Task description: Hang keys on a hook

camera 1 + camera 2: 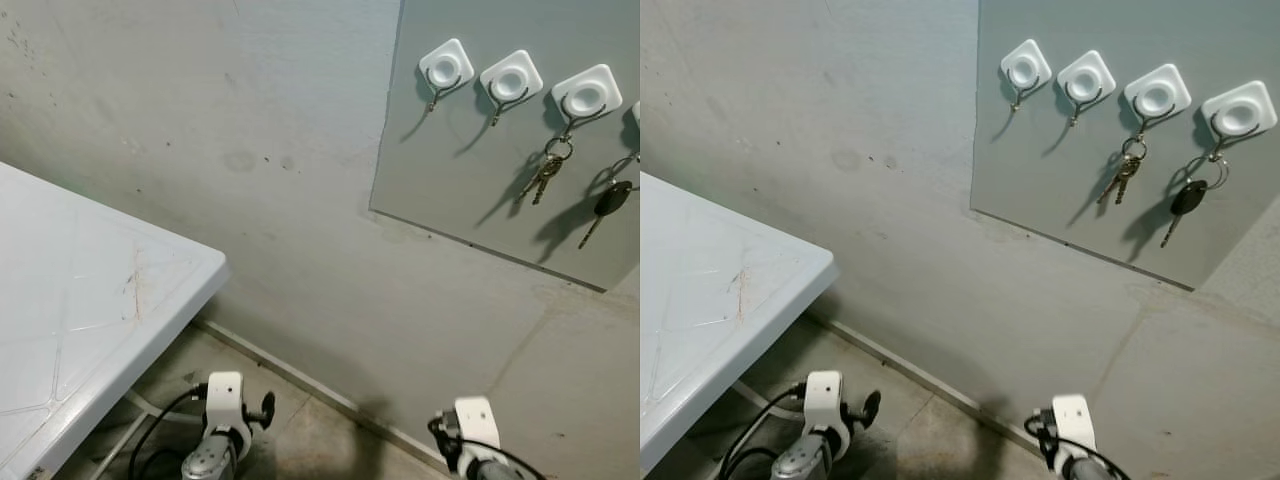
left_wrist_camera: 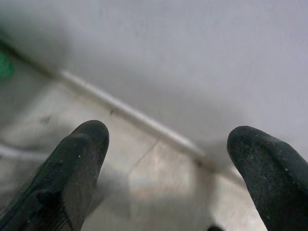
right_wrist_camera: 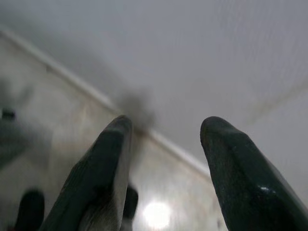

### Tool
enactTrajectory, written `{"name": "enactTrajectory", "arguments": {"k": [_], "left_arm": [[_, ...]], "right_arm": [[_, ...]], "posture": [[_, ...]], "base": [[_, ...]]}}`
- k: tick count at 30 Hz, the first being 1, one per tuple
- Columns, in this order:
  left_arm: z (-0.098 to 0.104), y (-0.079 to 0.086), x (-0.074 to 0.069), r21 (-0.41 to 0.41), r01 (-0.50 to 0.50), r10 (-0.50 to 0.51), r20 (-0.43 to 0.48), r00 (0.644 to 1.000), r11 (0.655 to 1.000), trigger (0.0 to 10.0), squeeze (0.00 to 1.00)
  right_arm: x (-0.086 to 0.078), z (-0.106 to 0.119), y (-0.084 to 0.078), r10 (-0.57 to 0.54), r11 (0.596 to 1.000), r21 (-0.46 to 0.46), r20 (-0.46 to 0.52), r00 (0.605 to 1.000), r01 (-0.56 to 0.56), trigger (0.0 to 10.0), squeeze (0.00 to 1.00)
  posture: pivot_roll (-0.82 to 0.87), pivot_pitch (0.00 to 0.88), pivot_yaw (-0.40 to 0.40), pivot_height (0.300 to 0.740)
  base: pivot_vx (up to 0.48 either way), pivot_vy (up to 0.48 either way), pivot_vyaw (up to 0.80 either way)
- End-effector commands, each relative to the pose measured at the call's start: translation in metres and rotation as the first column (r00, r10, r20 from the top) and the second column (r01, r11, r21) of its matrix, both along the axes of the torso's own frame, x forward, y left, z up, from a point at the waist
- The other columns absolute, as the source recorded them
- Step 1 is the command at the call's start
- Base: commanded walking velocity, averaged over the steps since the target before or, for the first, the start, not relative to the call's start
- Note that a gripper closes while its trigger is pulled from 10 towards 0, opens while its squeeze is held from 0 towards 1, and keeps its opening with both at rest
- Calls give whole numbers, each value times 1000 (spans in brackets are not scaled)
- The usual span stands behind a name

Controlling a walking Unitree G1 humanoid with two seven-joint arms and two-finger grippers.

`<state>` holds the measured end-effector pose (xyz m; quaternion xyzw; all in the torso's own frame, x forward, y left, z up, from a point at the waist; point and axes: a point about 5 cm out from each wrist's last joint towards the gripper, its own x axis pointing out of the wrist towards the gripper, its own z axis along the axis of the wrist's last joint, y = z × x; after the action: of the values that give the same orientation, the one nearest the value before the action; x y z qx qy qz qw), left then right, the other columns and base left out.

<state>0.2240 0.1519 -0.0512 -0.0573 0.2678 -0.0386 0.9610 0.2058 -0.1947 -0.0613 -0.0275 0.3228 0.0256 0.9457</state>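
Basically both sets of keys [image 1: 1124, 176] already hang on the hooks [image 1: 1155, 98] near the board's [image 1: 1040, 170] right edge, high above the right gripper [image 3: 166, 163], nearer than the left gripper [image 2: 166, 168], both spread and empty near the floor [image 1: 910, 425].

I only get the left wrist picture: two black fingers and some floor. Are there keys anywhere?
Observer: Yes, a bunch of keys hangs from the third hook on a wall panel.
Operator: Just one set?
Observer: No, a black-headed key hangs on the fourth hook.
Operator: Any hooks free?
Observer: Two: the first hook and second hook are bare.
Operator: Is the other hand holding anything?
Observer: No, the right gripper is open, with nothing between its fingers.
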Motion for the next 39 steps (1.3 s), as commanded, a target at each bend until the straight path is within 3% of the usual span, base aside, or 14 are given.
{"name": "enactTrajectory", "arguments": {"k": [1,10,12,16,18,22,23,26,30,35,39], "left_arm": [[4,3,-1,-21,-8,10,60,998,1000,10000,0],[22,4,-4,-54,-4,18,275,961,999,10000,0],[38,4,1,-50,18,2,367,930,999,10000,0],[55,4,5,-50,33,-7,449,894,998,10000,0],[83,1,13,-65,53,-9,543,839,996,10000,0],[103,1,21,-69,69,-14,601,799,995,10000,0],[119,5,31,-81,72,-4,637,770,994,10000,0],[134,9,44,-95,86,-1,667,745,992,10000,0],[142,6,56,-88,115,-26,671,741,989,10000,0],[164,-7,51,-113,147,-27,700,714,983,10000,0],[183,-21,37,-131,177,-26,729,684,975,10000,0]], "right_arm": [[2,5,0,-14,999,42,64,998,11,10000,0],[7,27,-6,18,997,72,292,956,-41,10000,0],[14,44,-6,39,994,81,398,916,-77,10000,0],[20,63,-3,78,989,75,485,871,-130,10000,0],[28,88,-7,115,984,48,565,817,-171,10000,0],[35,105,-10,125,982,34,611,781,-183,10000,0],[45,120,-11,118,981,39,653,748,-188,10000,0],[58,137,-8,116,977,49,690,714,-206,10000,0],[69,149,5,115,969,71,714,691,-235,10000,0],[63,171,18,115,960,86,749,652,-267,10000,0],[48,186,27,135,955,67,771,622,-290,10000,0]], "posture": [[-22,0,-5,740],[-19,0,-9,740],[-19,0,-10,740],[-21,0,-11,740],[-22,0,-13,740],[-20,0,-15,740],[-19,0,-15,740],[-18,0,-15,740],[-22,0,-14,740],[-22,0,-13,740],[-28,0,-13,740]], "base": [[0,0,0],[0,0,0],[0,0,0],[0,0,0],[0,0,0],[0,0,0],[0,0,0],[0,0,0],[0,0,0],[0,0,0],[0,0,0]]}}
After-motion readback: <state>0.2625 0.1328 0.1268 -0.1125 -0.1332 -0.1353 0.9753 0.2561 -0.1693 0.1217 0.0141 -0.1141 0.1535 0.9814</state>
